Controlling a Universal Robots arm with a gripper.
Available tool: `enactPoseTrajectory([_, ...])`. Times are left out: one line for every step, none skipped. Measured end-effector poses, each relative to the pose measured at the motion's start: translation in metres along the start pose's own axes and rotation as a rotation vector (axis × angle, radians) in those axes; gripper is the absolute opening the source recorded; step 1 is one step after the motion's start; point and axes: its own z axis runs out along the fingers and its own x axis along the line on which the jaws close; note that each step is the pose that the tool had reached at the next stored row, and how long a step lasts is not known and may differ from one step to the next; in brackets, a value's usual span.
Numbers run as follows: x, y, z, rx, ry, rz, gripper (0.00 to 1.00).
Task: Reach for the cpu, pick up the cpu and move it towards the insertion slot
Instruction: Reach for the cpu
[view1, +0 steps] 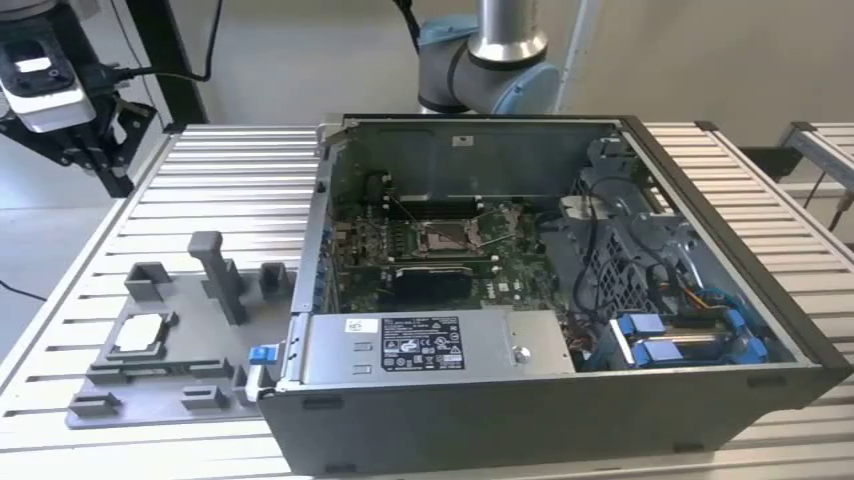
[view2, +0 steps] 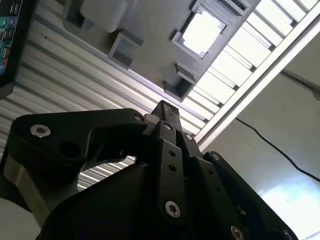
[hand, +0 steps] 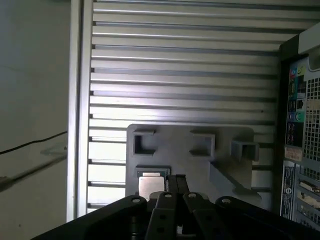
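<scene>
The cpu (view1: 140, 333) is a small silver square lying flat in a pocket of the grey plastic tray (view1: 174, 372), at the exterior view's left. My gripper (view1: 110, 172) hangs high above the table's far left corner, well away from the cpu and holding nothing. In both wrist views its two thin black fingertips (hand: 176, 181) (view2: 167, 111) stand pressed together. The cpu (hand: 151, 184) (view2: 202, 31) lies beyond them in the tray. The insertion slot (view1: 445, 237) is a silver-framed socket on the green board inside the open computer case (view1: 561, 400).
The case fills the table's middle and the exterior view's right. Upright grey posts (view1: 214, 270) rise from the tray between the cpu and the case. The ribbed metal table (view1: 227, 190) stretches bare behind the tray. The arm's base (view1: 487, 70) stands behind the case.
</scene>
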Motion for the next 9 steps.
enactPoseTrajectory([0.0012,-0.0031,0.0001,0.0001,-0.0003,0.0,0.0])
enactPoseTrajectory([0.0023,-0.0068,0.0004,0.0,-0.0005,0.0,0.0])
enactPoseTrajectory([0.0034,-0.01,0.0008,0.0001,-0.0005,0.0,0.0])
enactPoseTrajectory([0.0046,-0.0129,0.0011,0.0002,-0.0003,0.0,0.0])
enactPoseTrajectory([0.0058,-0.0157,0.0018,0.0001,-0.0005,0.0,0.0])
enactPoseTrajectory([0.0066,-0.0178,0.0024,0.0,-0.0006,0.0,0.0])
enactPoseTrajectory([0.0073,-0.0197,0.0031,0.0001,-0.0005,0.0,0.0])
enactPoseTrajectory([0.0081,-0.021,0.0039,0.0001,-0.0005,0.0,0.0])
enactPoseTrajectory([0.0092,-0.0217,0.0047,0.0001,-0.0004,0.0,0.0])
